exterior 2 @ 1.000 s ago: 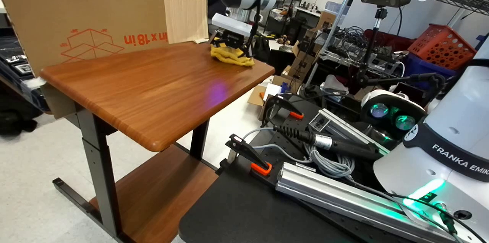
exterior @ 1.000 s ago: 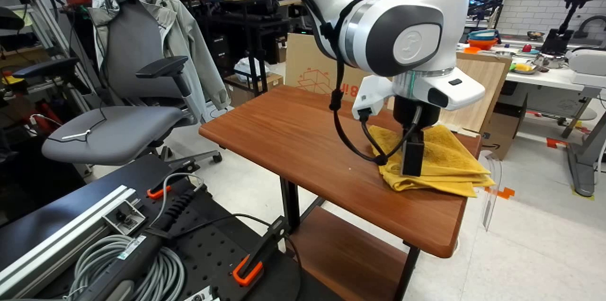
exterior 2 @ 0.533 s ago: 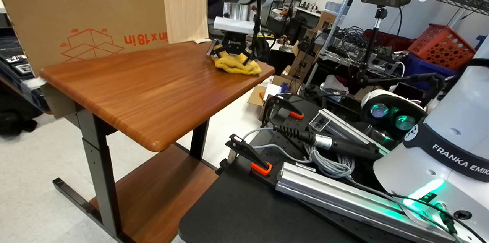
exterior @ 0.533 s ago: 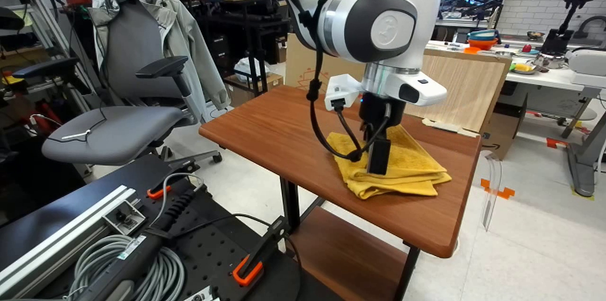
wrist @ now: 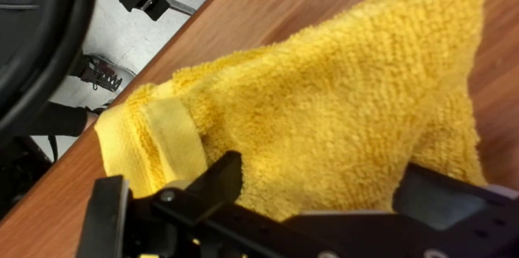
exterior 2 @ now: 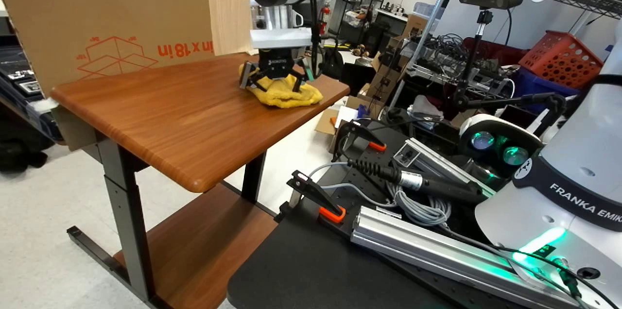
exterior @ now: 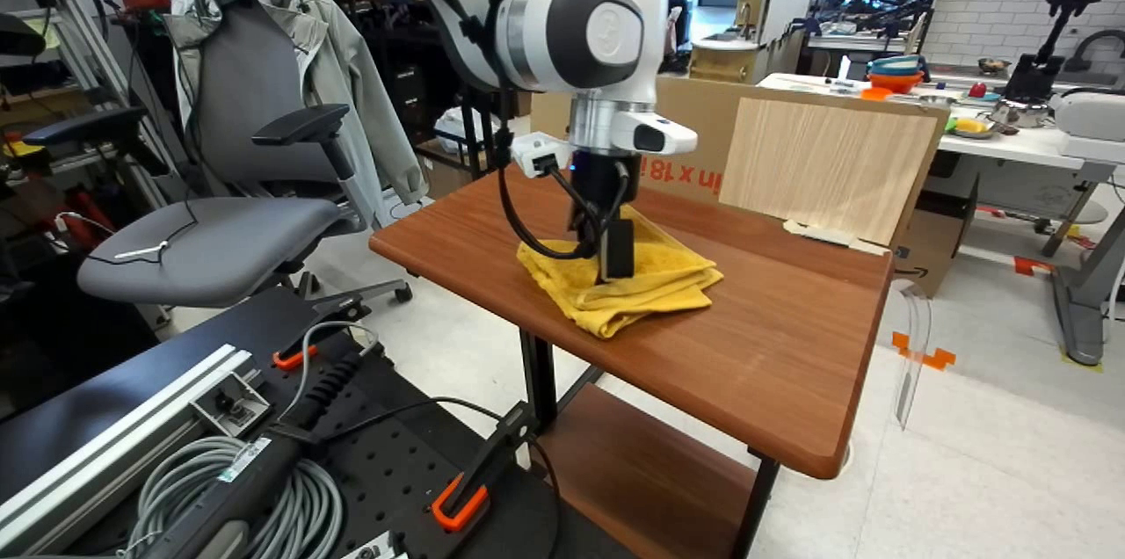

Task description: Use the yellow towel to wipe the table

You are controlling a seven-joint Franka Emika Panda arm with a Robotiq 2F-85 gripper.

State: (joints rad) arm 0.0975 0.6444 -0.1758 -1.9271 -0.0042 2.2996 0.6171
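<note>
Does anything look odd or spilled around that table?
No spill shows. The cardboard standing along an edge of the table looks odd: its red lettering is upside down, as if set up the wrong way.

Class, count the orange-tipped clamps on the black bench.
2: in an exterior view, a near clamp and a far clamp, both where the bench faces the table; more may be hidden.

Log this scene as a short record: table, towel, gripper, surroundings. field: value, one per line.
table: brown, wood-grain top
towel: yellow, folded in layers, lying on the table
gripper: over the towel, jaws spread apart
pressure on towel: cannot tell
backdrop: cardboard panel, upright along one table edge
nearby: grey chair, jacket over its backrest
</note>
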